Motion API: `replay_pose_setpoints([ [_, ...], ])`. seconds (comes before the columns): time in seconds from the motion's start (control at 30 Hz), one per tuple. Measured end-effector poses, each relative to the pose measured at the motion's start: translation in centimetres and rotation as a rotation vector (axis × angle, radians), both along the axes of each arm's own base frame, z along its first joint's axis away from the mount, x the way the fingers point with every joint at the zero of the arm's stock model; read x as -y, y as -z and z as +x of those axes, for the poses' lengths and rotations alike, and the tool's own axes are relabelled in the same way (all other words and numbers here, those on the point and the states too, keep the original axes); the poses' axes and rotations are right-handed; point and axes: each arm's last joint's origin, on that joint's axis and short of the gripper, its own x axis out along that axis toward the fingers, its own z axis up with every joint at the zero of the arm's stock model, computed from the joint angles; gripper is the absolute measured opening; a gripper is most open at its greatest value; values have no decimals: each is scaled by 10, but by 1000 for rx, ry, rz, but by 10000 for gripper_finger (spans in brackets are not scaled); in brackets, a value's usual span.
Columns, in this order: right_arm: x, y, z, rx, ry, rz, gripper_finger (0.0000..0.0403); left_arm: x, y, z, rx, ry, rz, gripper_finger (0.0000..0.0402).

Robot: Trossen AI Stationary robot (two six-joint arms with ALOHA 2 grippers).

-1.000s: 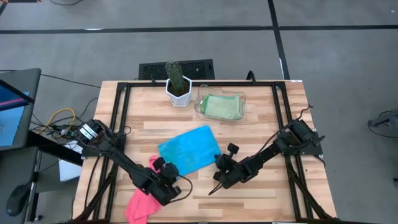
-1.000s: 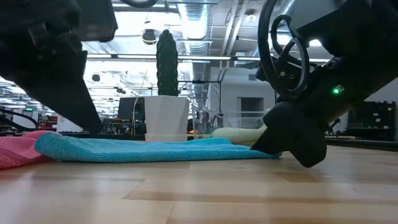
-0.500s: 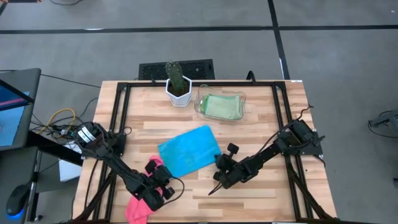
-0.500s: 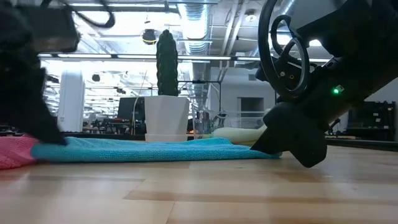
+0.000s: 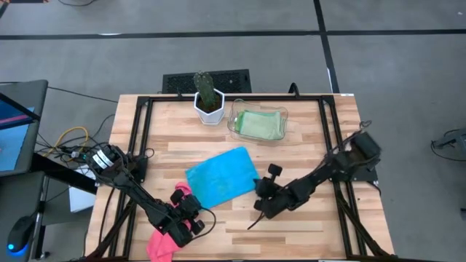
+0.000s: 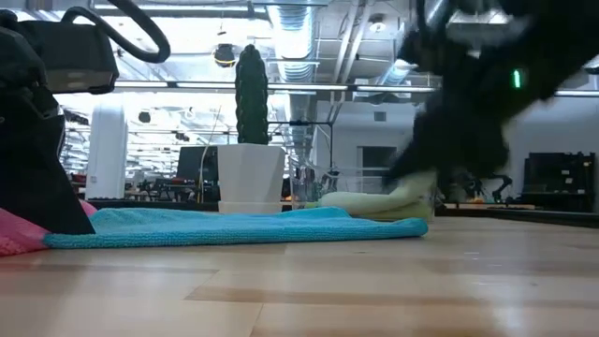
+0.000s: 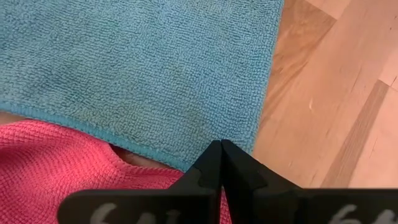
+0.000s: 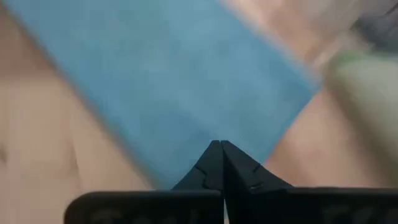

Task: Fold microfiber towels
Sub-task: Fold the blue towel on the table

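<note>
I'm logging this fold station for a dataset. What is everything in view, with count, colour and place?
Blue towel: one, turquoise, flat at table centre.
Pink towel: one, hot pink, crumpled at the front left edge, one corner under the blue towel.
Green towels: light green, folded in the tray; count unclear.
Tray: one, clear, at the back.
Cactus: one, green, in a white pot, left of the tray.
Table: one, light wood.
Left gripper: shut, over the pink towel.
Right gripper: shut, right of the blue towel.
</note>
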Motion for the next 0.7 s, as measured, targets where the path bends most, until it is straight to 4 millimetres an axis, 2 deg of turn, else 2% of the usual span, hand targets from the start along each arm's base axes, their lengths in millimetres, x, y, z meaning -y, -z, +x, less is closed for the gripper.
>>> replay_pose_setpoints([
  [0.1, 4, -18, -3, 71, 6, -21, 24, 0, 0, 0, 1, 5, 11, 0],
  [0.2, 8, -16, -8, 181, 2, 22, 19, 0, 0, 0, 0, 13, 20, 0],
  [0.33, 15, 22, -25, 268, 8, 116, 7, -1, 1, 0, 9, 20, 52, 0],
  [0.5, 12, 66, -43, 301, 21, 280, 18, -4, 1, 2, 4, 31, 75, 0],
  [0.7, -6, 83, -58, 361, 85, 361, 8, -12, 1, 9, -27, 68, 124, 0],
])
